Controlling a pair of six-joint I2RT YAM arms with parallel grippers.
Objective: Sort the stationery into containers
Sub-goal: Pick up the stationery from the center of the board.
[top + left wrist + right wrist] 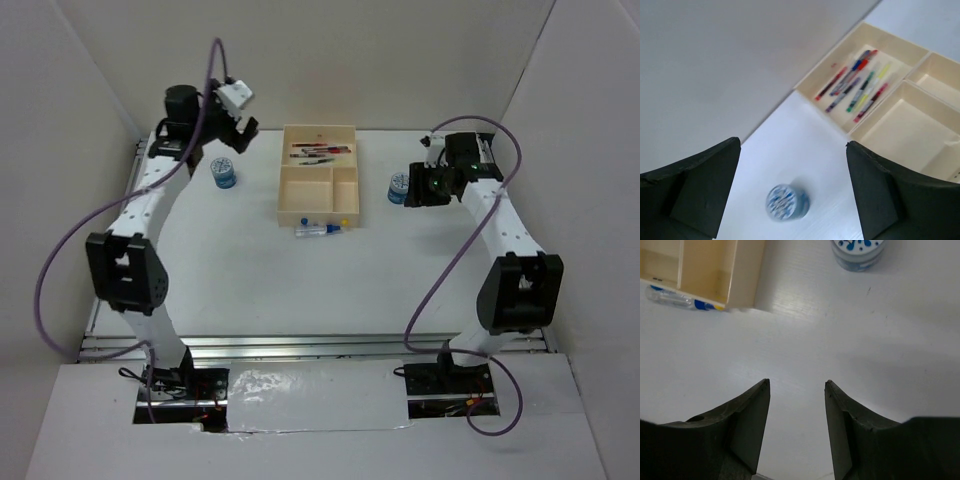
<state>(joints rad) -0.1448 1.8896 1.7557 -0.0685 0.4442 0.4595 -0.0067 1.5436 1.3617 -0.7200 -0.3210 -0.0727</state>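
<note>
The cream tray (283, 190) stands at the table's far middle. Several pens (320, 152) lie in its long far section, also in the left wrist view (855, 85). A clear pen (318, 230) lies on the table against the tray's near wall, also in the right wrist view (677, 297). One patterned cylinder (224, 174) stands left of the tray, below my open, empty left gripper (792, 145), and shows in the left wrist view (786, 202). The other cylinder (399, 187) stands right of the tray, beside my open, empty right gripper (796, 383), and shows in the right wrist view (858, 251).
Tiny blue and yellow pieces (318, 221) lie at the tray's near wall. White walls close in the table on the left, far and right sides. Purple cables hang from both arms.
</note>
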